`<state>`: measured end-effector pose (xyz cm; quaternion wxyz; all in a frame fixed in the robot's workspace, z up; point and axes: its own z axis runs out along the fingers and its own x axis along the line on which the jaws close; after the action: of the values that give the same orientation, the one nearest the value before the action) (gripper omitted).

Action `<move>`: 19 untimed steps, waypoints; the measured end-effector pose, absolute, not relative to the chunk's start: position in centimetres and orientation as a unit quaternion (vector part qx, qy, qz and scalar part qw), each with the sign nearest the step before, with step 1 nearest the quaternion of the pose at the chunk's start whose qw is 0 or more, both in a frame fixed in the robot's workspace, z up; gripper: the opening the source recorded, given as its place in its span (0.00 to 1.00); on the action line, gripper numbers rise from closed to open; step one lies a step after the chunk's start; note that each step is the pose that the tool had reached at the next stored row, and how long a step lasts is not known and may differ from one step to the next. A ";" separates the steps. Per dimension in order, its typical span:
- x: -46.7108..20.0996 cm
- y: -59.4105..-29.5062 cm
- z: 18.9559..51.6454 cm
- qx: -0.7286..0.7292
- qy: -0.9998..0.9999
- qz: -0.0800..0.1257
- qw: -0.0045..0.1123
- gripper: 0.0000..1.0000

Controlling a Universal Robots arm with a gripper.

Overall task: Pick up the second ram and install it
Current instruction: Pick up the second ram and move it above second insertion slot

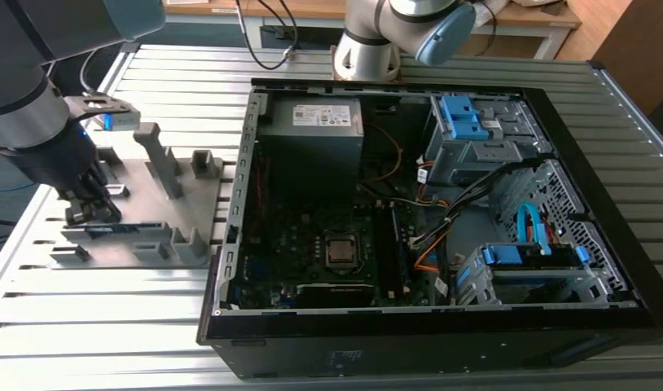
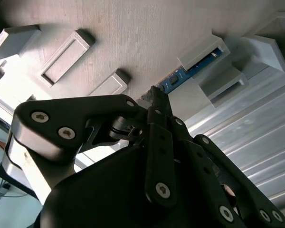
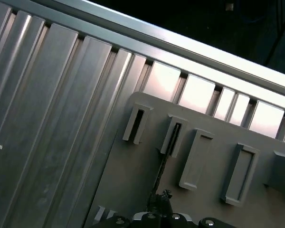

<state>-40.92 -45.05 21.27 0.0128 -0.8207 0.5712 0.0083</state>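
1. Second wrist view: gripper [image 2: 155, 92] tip at or just beside second ram [image 2: 184, 74], a blue strip slotted in grey fixture [image 2: 133, 38], long axis running away from tip; claw state cannot tell
2. First wrist view: gripper [image 3: 160, 198] over fixture [image 3: 133, 180]
3. Exterior view: gripper [image 1: 87, 208] low on fixture [image 1: 147, 244], computer case [image 1: 419, 330] well apart

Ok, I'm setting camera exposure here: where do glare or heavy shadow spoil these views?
First wrist view: glare whitens the table slats beyond the grey fixture. Second wrist view: the gripper is a dark mass, the second ram well-lit blue. Exterior view: the computer case interior lies in shade.
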 end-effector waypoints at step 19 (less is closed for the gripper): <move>-40.9 -45.1 21.3 -0.865 0.502 0.009 0.012 0.10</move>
<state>-40.92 -45.05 21.27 0.0120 -0.8646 0.5022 0.0093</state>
